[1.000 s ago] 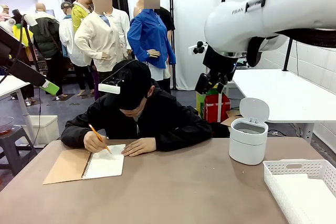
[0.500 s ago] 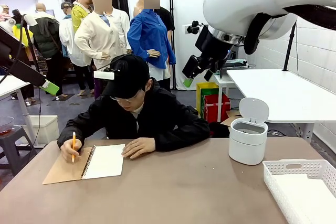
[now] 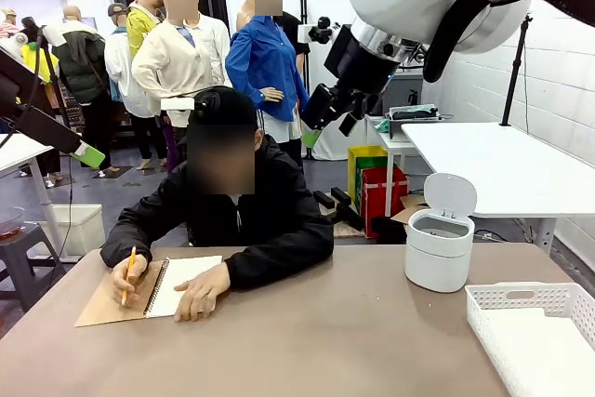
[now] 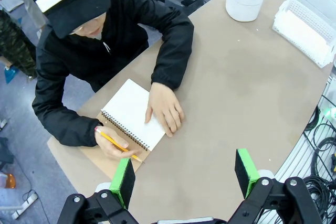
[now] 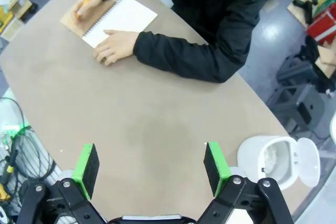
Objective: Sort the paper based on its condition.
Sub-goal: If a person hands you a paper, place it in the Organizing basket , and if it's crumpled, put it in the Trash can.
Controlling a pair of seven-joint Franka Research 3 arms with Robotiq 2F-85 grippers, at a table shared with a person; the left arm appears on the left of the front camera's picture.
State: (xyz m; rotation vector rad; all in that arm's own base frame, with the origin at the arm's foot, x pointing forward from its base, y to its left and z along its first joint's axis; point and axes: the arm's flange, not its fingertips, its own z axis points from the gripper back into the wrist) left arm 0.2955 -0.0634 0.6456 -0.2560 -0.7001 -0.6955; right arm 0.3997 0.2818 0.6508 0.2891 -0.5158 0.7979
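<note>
Paper: the paper [image 3: 181,271] is a smooth white sheet. It lies flat as the open top page of a notebook, at about 10 o'clock on the tabletop, taking the person's side as 12. It is bound, not loose.
Notebook: the notebook [image 3: 110,297] has its tan cover folded out flat at 9 o'clock of the paper, with the wire spiral between the two.
Hand on the paper: the person's left hand [image 3: 200,293] lies palm down on the paper, toward its 5 o'clock corner.
Hand with pencil: the person's right hand [image 3: 130,276] rests on the tan cover and holds a yellow pencil [image 4: 118,145].
Person: the person [image 3: 242,220], in a black jacket and cap, sits at about 11 o'clock and leans over the notebook.
Bin: a small white bin [image 3: 437,258] stands at 2 o'clock with its lid raised, well apart from the notebook. What is inside I cannot tell.
Basket: a white slotted basket [image 3: 521,293] sits at 4 o'clock, near the bin but not touching it.
Tabletop: the tabletop [image 3: 325,341] is grey-brown.
Right side: the right gripper [image 5: 150,156] hangs high above the tabletop, with its jaws wide and nothing between them.
Left side: the left gripper [image 4: 184,174] hangs high over the 8 o'clock edge, looking down on the notebook. Its jaws are also wide and hold nothing.
</note>
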